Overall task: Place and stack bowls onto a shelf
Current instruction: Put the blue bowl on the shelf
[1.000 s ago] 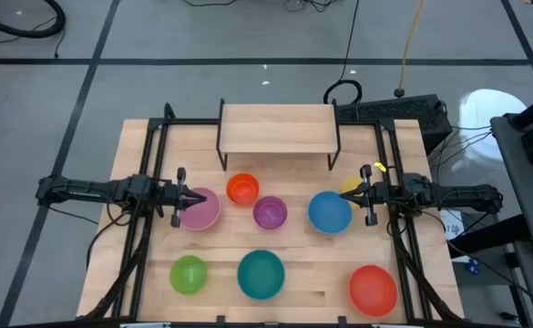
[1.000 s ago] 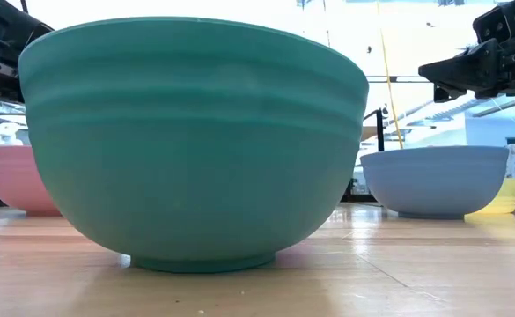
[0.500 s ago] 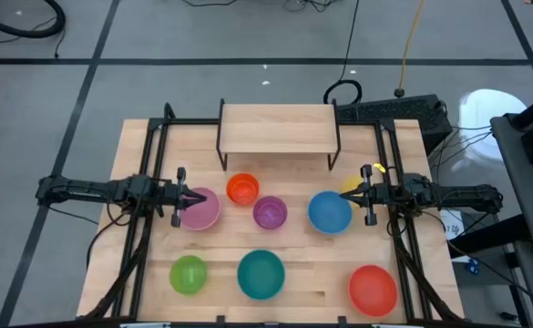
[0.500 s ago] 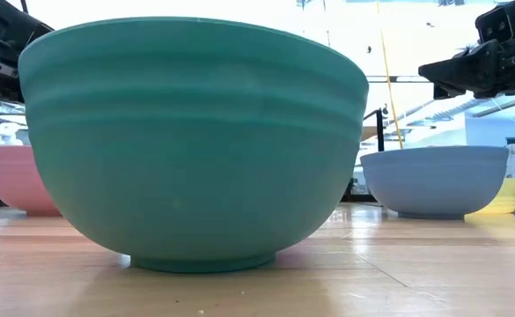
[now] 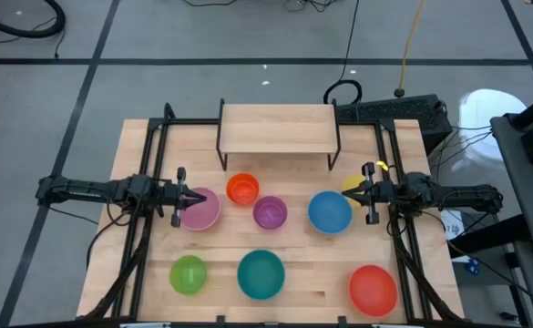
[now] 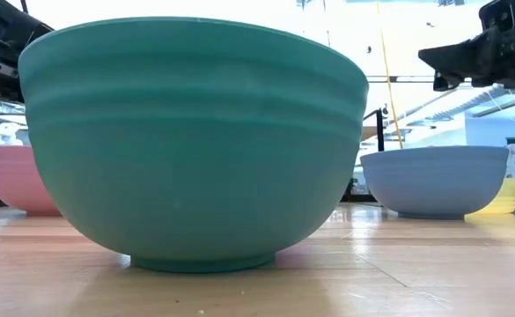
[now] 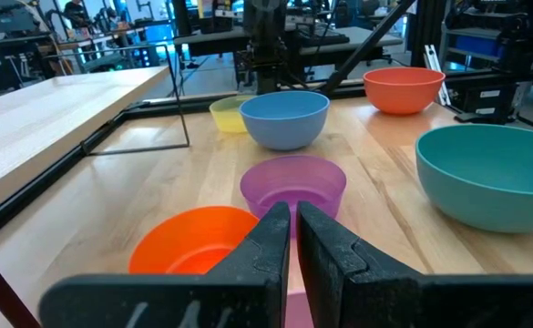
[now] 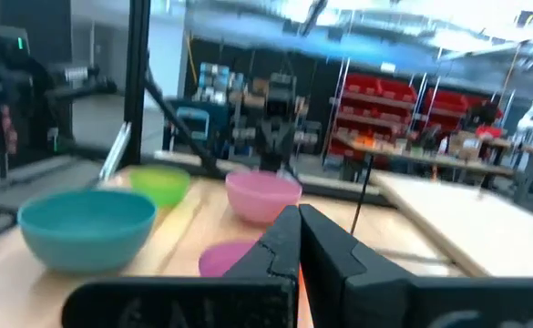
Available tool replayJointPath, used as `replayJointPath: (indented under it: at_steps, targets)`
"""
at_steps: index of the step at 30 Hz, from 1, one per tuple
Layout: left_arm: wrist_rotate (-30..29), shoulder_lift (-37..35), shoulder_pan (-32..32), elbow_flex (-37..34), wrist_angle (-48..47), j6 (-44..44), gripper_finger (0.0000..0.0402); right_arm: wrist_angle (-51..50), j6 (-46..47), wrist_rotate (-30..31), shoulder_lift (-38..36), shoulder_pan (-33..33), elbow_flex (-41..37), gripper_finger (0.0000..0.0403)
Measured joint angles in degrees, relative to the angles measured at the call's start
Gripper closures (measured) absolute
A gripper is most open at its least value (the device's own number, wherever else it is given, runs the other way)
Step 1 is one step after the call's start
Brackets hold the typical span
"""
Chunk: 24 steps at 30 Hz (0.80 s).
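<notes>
The shelf [image 5: 277, 126], a light-wood board on black wire legs, stands at the table's far middle with nothing on it. On the table rest the pink [image 5: 202, 211], orange [image 5: 242, 189], purple [image 5: 270, 211], blue [image 5: 329, 211], green [image 5: 189, 274], teal [image 5: 261, 274] and red [image 5: 373, 289] bowls. The yellow bowl [image 5: 351, 185] is partly hidden under my right arm. My left gripper [image 5: 202, 198] hangs shut and level over the pink bowl's left rim. My right gripper [image 5: 343, 193] hangs shut above the blue bowl's right rim [image 6: 495, 151].
Black frame rails [image 5: 152, 146] run along the table's left and right sides beside the arms. The teal bowl [image 6: 195, 141] fills most of the low view. Bare wood lies between the shelf and the bowls, and between the teal and red bowls.
My right gripper has tipped its fingertips up a little and now stands higher in the low view; it stays shut. The bowls have kept their places.
</notes>
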Motion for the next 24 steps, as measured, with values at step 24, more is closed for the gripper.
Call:
replayJointPath:
  at_steps: [24]
  targets:
    - [0.18,0.0,0.0,0.02,1.41,0.0,0.0371,2.99,19.26,4.35,8.33,0.04,12.55,0.0403]
